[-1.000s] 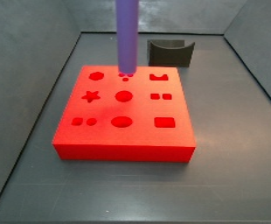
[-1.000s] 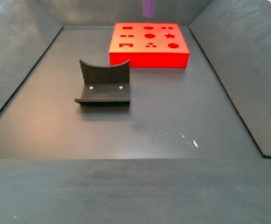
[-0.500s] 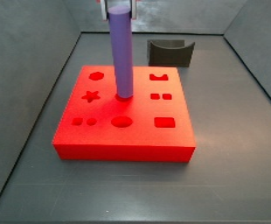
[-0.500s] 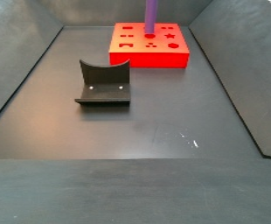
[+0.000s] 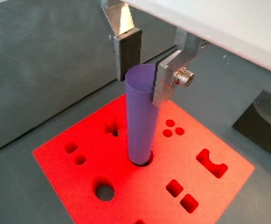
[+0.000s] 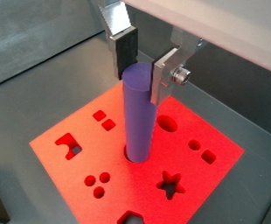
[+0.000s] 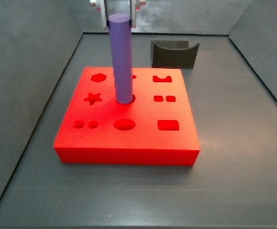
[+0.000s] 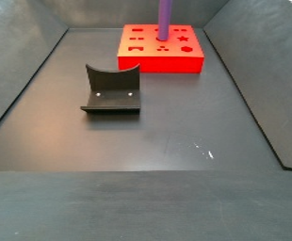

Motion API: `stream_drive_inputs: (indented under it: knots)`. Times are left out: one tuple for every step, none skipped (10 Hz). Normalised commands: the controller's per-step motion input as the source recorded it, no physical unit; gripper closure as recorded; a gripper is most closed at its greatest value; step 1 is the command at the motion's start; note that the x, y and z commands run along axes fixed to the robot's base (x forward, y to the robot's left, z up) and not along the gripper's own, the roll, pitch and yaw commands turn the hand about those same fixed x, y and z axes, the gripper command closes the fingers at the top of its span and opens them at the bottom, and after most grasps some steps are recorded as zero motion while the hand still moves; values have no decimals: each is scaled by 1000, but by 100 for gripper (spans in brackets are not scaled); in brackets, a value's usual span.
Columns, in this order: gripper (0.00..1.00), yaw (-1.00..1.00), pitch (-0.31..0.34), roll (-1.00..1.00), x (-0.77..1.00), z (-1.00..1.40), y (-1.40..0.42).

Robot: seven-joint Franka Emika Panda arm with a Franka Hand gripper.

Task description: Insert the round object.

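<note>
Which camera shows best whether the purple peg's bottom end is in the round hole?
A wrist view: the purple peg stands upright with its base at the rim of the round hole, not in it, of the red block, the gripper at its top. Both side views show the base less clearly.

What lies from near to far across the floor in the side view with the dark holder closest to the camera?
Dark grey curved holder → red block → purple peg upright at its round hole; the gripper above is out of frame here.
</note>
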Motion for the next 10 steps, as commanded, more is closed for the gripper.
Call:
stream_drive_inputs:
  knots:
    - [100, 0, 23, 40, 357, -349, 14]
    - [100, 0, 3, 39, 277, -320, 0]
    - [100, 0, 0, 47, 111, -309, 0]
    - [100, 0, 0, 47, 37, -329, 0]
    - [100, -40, 0, 46, 77, -534, 9]
    - [100, -126, 0, 63, 60, -829, 103]
    - [100, -186, 0, 21, 229, -974, 160]
    - [100, -186, -19, 14, 166, -1000, 131]
    - [100, -146, -74, 29, 71, -871, 34]
    - [100, 0, 0, 0, 0, 0, 0]
